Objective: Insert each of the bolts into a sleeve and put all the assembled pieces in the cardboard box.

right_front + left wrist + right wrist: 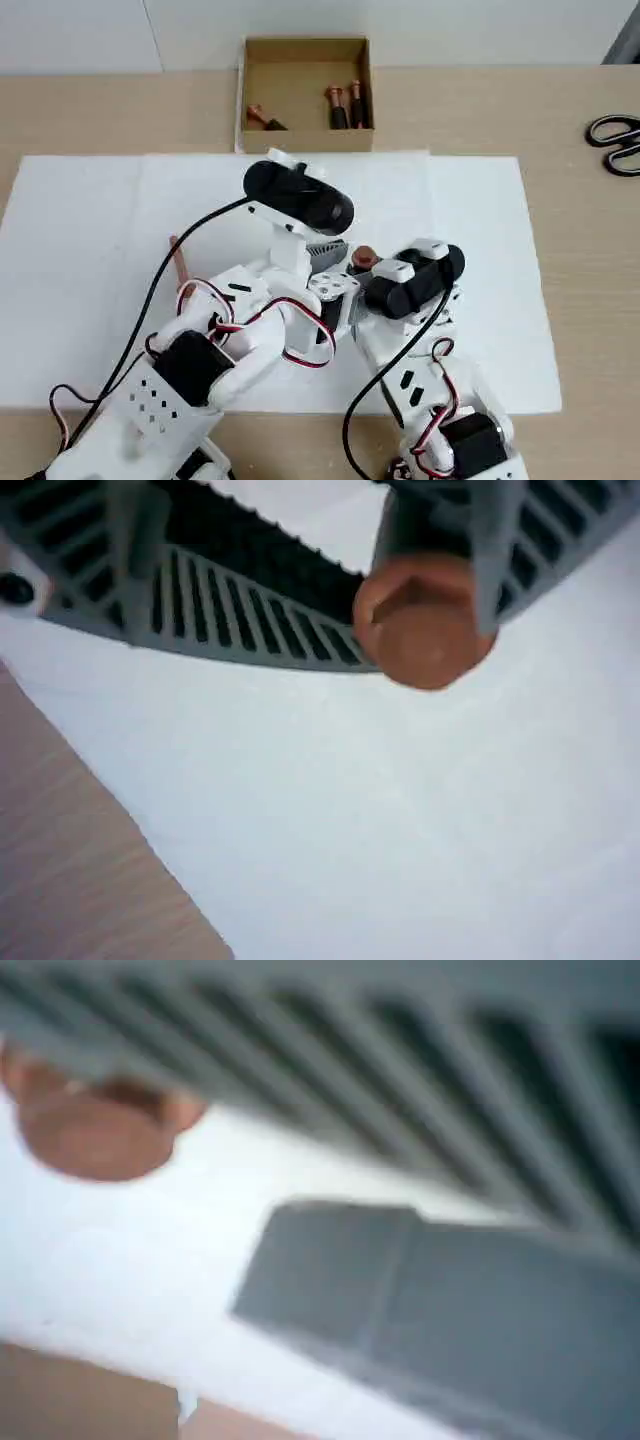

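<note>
The left gripper [338, 255] is clamped on a copper-coloured hex-headed metal bolt [425, 630] over the middle of the white paper sheet [80, 250]. The right gripper [372, 268] is just beside it at 4 o'clock, and I cannot tell its state. The open brown cardboard box [305, 141] lies at 12 o'clock.

High view: bright, even, diffuse light from above. The white sheet [480, 220] reads uniformly bright. Shadows at the arms' edges are soft and faint. The cardboard box [305, 140] at 12 o'clock is evenly lit inside. Left wrist view: the bolt head [425, 630] carries a soft sheen.
</note>
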